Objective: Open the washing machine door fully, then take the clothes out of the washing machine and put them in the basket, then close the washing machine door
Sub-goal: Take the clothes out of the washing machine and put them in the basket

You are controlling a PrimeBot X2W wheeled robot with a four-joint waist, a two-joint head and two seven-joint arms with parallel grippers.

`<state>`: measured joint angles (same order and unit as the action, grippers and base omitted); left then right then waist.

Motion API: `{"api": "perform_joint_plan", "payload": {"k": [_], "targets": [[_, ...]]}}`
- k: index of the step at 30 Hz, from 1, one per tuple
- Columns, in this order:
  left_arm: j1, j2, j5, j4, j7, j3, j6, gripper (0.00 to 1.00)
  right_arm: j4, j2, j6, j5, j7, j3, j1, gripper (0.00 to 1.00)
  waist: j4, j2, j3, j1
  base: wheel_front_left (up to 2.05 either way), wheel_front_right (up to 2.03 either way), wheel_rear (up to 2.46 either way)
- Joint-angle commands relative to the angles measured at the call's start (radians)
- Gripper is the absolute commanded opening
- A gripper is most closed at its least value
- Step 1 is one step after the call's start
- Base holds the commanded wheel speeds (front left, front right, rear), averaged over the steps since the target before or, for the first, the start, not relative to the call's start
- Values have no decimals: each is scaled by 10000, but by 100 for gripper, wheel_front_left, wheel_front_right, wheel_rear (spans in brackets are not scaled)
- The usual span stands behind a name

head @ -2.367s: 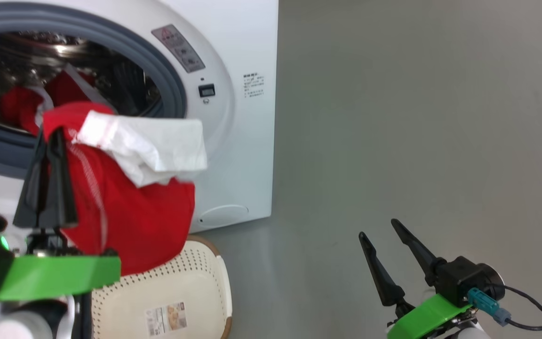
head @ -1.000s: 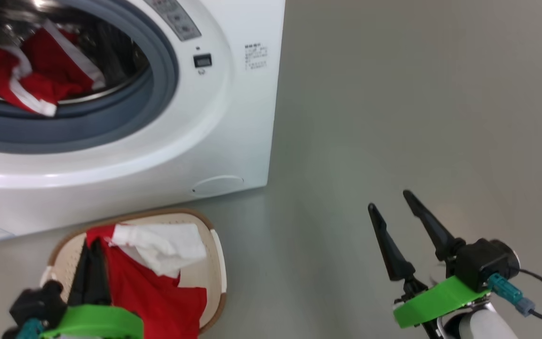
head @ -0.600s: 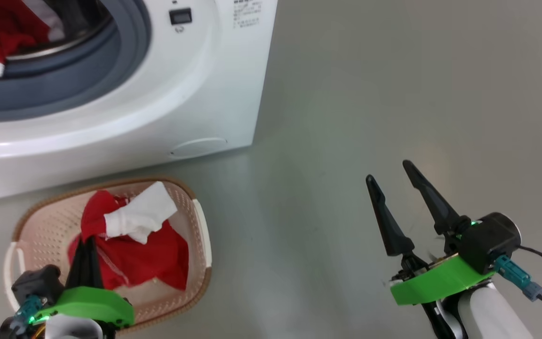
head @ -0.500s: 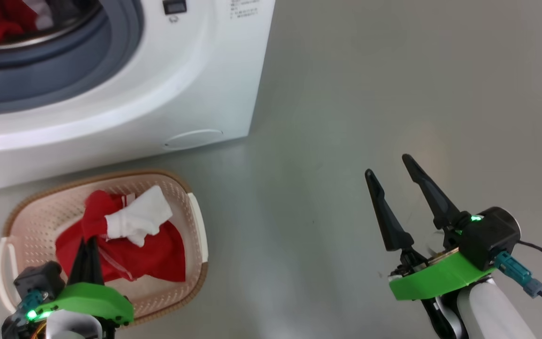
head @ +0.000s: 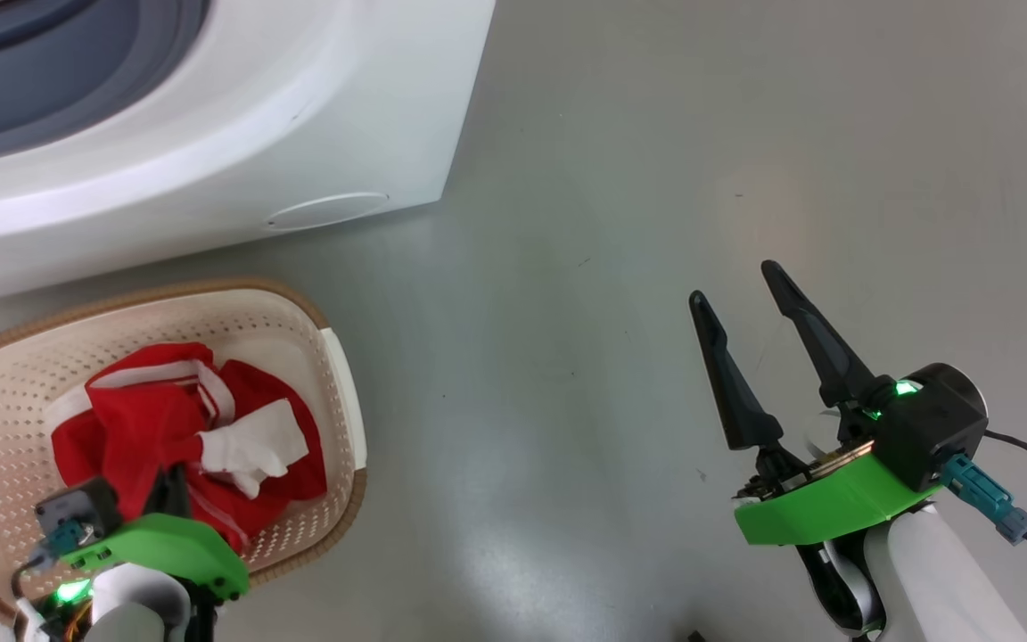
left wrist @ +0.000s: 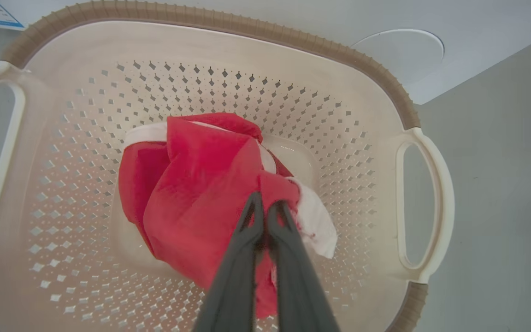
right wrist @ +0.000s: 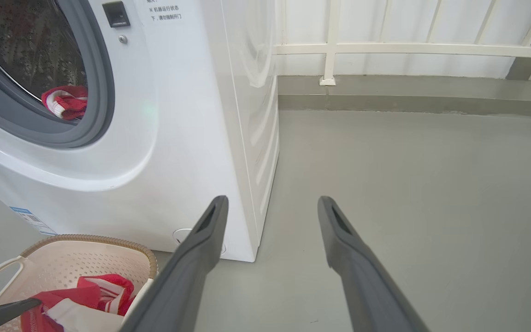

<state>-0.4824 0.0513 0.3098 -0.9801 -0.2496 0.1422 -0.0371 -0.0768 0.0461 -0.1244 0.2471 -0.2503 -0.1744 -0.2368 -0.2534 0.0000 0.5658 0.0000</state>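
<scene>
— While down inside the basket [head: 335, 383], shut on what, the left tool [left wrist: 265, 207]?
— Clamped tight on a fold of the red garment [left wrist: 201, 184], with a white trim piece [left wrist: 316, 226] just right of the fingers [left wrist: 233, 276]. Bunched in a heap at the middle of the basket, well within the brown rim [left wrist: 247, 32].
— And the basket, where?
— On the grey floor [head: 612, 178], just in front of the washing machine [head: 299, 107], near the round flap [head: 328, 211] low on its white front, at the left of the scene.
— Anything in the drum [right wrist: 30, 46]?
— From the right wrist, more red clothes [right wrist: 65, 101] with white bands, lying behind the grey rubber ring [right wrist: 102, 106] at the drum's lower edge.
— And the right tool [head: 732, 281]?
— Spread wide, gripping nothing, over bare floor well right of the basket, both dark fingers [head: 727, 383] pointing toward the far side.
</scene>
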Motion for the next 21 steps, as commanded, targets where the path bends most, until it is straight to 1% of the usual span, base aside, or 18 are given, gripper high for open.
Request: {"api": "perform_joint_plan", "payload": {"k": [1, 3, 4, 5, 6, 7, 8, 9, 14, 21], "targets": [[-57, 161, 7, -103, -122, 347, -65, 0, 171, 41, -63, 152, -98, -213, -41, 100, 4, 0, 53, 0, 0, 0, 0], [-154, 174, -14, -249, -122, 403, -111, 0, 167, 41, -63, 201, -103, -219, -72, 100, 26, 0, 53, 0, 0, 0, 0], [-181, 178, -25, -290, -122, 434, -141, 11, 170, 41, -63, 242, -105, -229, -85, 100, 42, 0, 43, 0, 0, 0, 0], [-191, 180, -43, -338, -122, 454, -174, 31, 171, 41, -63, 227, -107, -237, -99, 100, 58, 0, 27, 0, 0, 0, 0], [-200, 179, -52, -347, -122, 489, -199, 49, 174, 41, -63, 248, -108, -244, -107, 100, 78, 0, 0, 0, 0, 0, 0], [-203, 177, -58, -366, -122, 523, -222, 87, 168, 41, -63, 264, -109, -239, -107, 100, 103, 0, -37, 0, 0, 0, 0], [-203, 177, -58, -366, -122, 523, -222, 87, 168, 41, -63, 264, -109, -239, -107, 100, 103, 0, -37, 0, 0, 0, 0], [-201, 172, -69, -387, -122, 547, -246, 100, 157, 41, -63, 255, -110, -229, -107, 100, 131, 0, -90, 0, 0, 0, 0], [-39, 119, 34, 79, -122, 913, -376, 100, 77, 41, -63, 250, -112, -222, -34, 100, 278, 0, -466, 0, 0, 0, 0], [384, 28, -245, 984, -122, 996, -323, 100, -106, 41, -63, 196, -113, -216, 184, 100, 611, 0, -1289, 0, 0, 0, 0]]}}
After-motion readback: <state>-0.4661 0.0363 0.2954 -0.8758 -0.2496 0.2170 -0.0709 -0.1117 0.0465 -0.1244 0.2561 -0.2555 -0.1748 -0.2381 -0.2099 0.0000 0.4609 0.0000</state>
